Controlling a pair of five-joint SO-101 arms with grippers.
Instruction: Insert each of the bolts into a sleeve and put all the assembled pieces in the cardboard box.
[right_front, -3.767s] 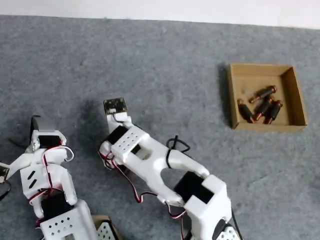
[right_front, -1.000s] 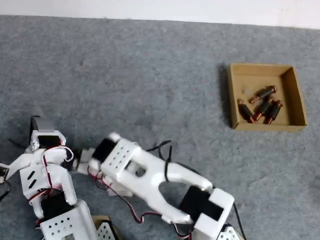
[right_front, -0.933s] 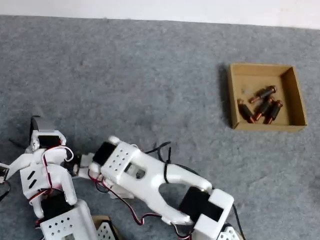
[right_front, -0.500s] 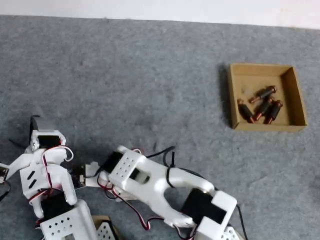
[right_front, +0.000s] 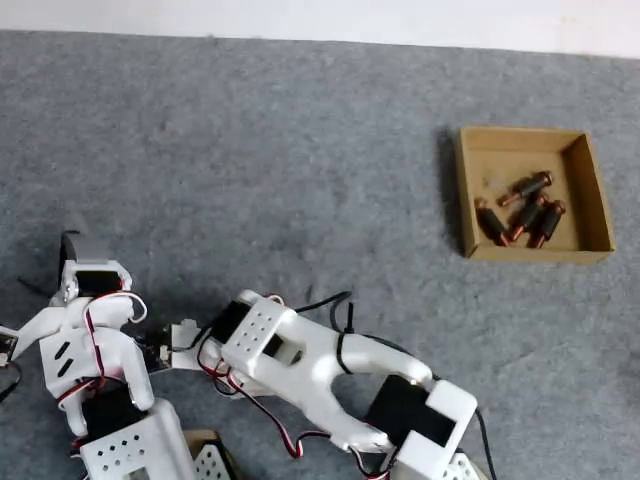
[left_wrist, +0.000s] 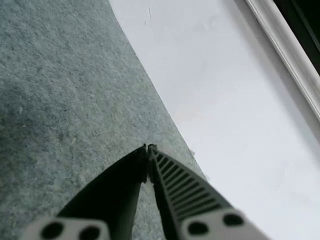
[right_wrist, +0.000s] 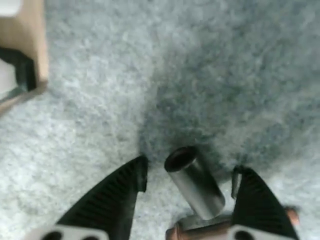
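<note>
Upper right of the high view: cardboard box (right_front: 466, 200), open-topped, on the grey carpet (right_front: 300, 150). On its floor, four assembled pieces (right_front: 525, 187) lying close together, well apart from both arms. Lower centre of the same view: right arm (right_front: 300, 355), extended towards the left of the frame, its tip close beside the left arm (right_front: 90, 340) in the lower left corner.

In the right wrist view: right gripper (right_wrist: 189, 170) low over the carpet, jaws wide, holding nothing. Between the two black fingers (right_wrist: 125, 190), touched by neither: a dark metal sleeve (right_wrist: 196, 186), lying on its side, open end towards the fingertips. Just beside its other end: a copper-coloured bolt (right_wrist: 200, 232), lying crosswise, partly hidden behind one finger; contact between bolt and sleeve not clear. Farther off, a wooden edge (right_wrist: 30, 45).

In the left wrist view: left gripper (left_wrist: 148, 150), tips pressed together, nothing between them, above the carpet's border, with a white surface (left_wrist: 225, 100) beyond.
</note>
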